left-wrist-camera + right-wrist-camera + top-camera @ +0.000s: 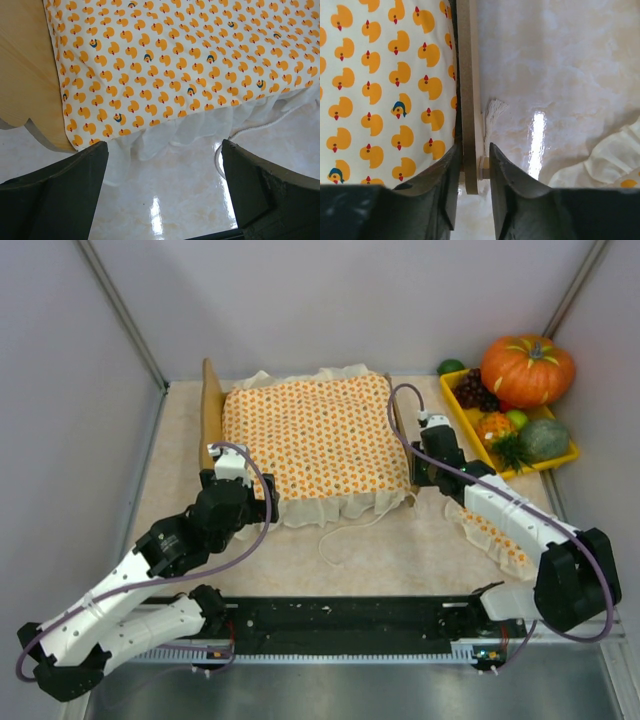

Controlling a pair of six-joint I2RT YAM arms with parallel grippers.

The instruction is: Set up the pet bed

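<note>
The pet bed stands at the table's back middle, its tall plywood headboard (210, 410) on the left and a low end board (402, 440) on the right. The orange-dotted ruffled bedspread (315, 435) covers its top. My left gripper (238, 462) is open and empty, over bare table just in front of the bed's front-left corner; its wrist view shows the headboard (25, 75), the bedspread (175, 65) and the gripper (165, 185). My right gripper (425, 462) is opening around the end board (467, 75), one jaw on each side, as the right gripper (472, 165) shows in its wrist view.
The small ruffled pillow (490, 530) lies under my right arm, its edge in the right wrist view (620, 160). A white cord (345, 535) trails in front of the bed. A yellow tray (560, 455) of fruit with a pumpkin (527, 368) stands at the back right.
</note>
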